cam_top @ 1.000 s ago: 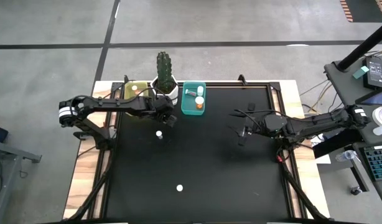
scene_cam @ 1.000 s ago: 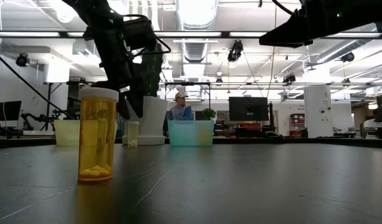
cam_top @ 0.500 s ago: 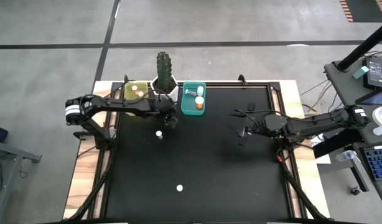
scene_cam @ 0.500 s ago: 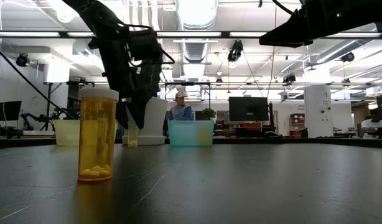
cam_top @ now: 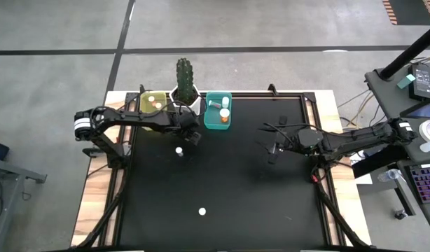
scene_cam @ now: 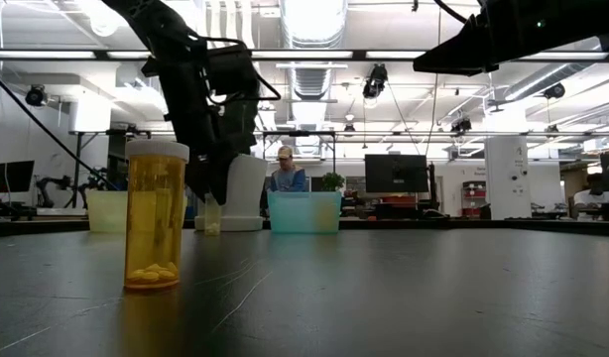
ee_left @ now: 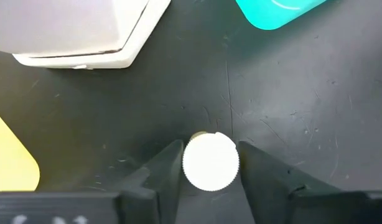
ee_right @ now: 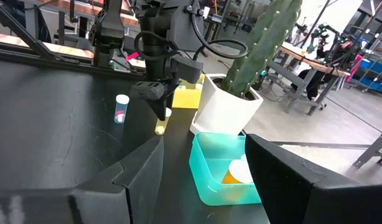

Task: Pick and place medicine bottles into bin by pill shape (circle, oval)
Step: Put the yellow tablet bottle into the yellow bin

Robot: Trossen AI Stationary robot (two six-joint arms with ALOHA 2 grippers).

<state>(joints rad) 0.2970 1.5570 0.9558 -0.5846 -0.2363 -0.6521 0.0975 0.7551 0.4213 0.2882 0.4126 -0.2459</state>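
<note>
Left gripper (ee_left: pixel 209 163): descending over a small medicine bottle (cam_top: pixel 179 151) on the black table (cam_top: pixel 229 182), left of centre, just near of the cactus pot (ee_left: pixel 79 31). In the left wrist view its two fingers (ee_left: pixel 161 171) are flanking the bottle's white cap, one on each side, very close to it or just touching; firm contact cannot be confirmed. The jaws are standing apart at cap width, neither fully spread nor clenched, and whether they are gripping cannot be told.

Key relation: the bottle is standing upright, its long axis vertical, directly beneath the gripper and centred between the fingers. The coming move appears to be a plain squeeze, then a straight lift. The left arm is far the nearer; the right is well apart.

Bottle appearance: a round, ribbed white cap is filling only a small part of the wrist view; in the low view a pale yellowish body is showing behind the fingers. Pill shape cannot be read.

Bins: yellow bin (cam_top: pixel 153 102) at the far left, teal bin (cam_top: pixel 216 120) just right of the pot, each already holding bottles.

Other bottles: one orange bottle (scene_cam: pixel 156 214) with a white cap is standing at the near edge, pills settled at its base.

Right gripper (cam_top: pixel 272 150): waiting over the table's right side, fingers parted, holding nothing.
</note>
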